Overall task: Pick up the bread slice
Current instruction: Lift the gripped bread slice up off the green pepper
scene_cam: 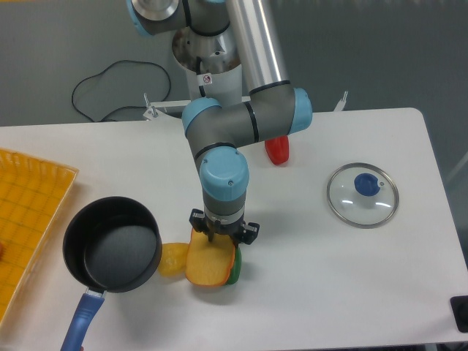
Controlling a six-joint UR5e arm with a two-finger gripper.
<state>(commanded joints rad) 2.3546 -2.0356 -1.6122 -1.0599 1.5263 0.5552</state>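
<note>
The bread slice (207,265) is a pale orange-tan rounded square with a darker orange crust. It lies near the table's front, tilted over a green toy pepper (235,268). My gripper (221,240) points straight down right over the slice's far edge. The wrist hides the fingertips, so I cannot tell whether they are open or closed on the slice.
A small yellow rounded toy (172,259) lies touching the slice's left side. A black pot with a blue handle (112,246) stands left of it. A yellow tray (25,219) is at the far left. A glass lid (363,194) lies right. A red toy (277,151) sits behind the arm.
</note>
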